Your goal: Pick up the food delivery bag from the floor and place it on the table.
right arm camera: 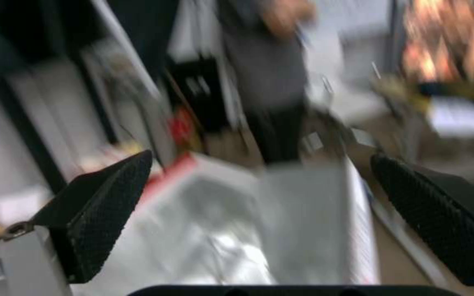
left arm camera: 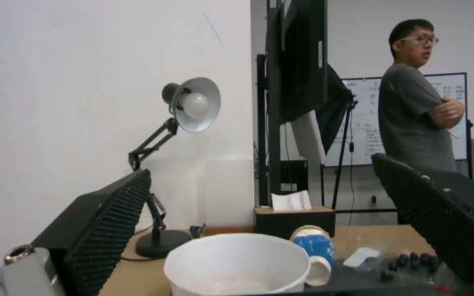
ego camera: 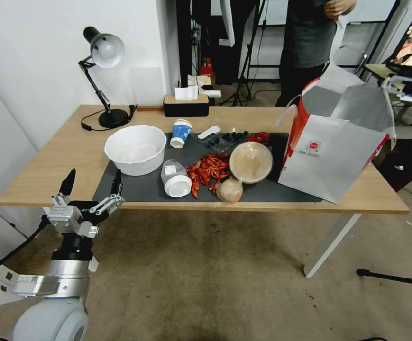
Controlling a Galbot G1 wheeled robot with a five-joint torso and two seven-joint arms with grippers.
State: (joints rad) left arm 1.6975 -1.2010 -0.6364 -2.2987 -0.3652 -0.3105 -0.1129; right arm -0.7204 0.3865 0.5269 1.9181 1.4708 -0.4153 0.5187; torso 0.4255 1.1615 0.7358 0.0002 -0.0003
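White paper, red sides, silver lining: the food delivery bag (ego camera: pixel 331 154) stands upright on the right end of the table (ego camera: pixel 68 156), its base partly on the dark grey mat (ego camera: pixel 139 185) and partly on the bare wood, its mouth gaping open. Its red round logo faces the robot. Over by the bag's upper right edge sits the right gripper (ego camera: pixel 407 87), and the right wrist view looks down past two black ribbed fingers (right arm camera: pixel 111 205) spread wide onto the foil lining (blurred, but the gap between them is plain). Down at the near left, the left gripper (ego camera: pixel 92 185) hangs off the table's front edge, just short of the mat's corner, fingers parted with nothing between them. Across the mat lie a white bowl (ego camera: pixel 135 149), a blue and white cup (ego camera: pixel 181 133) on its side, a clear jar (ego camera: pixel 175 178) tipped over and a heap of red crayfish (ego camera: pixel 208 171). A black desk lamp (ego camera: pixel 104 78) stands at the back left
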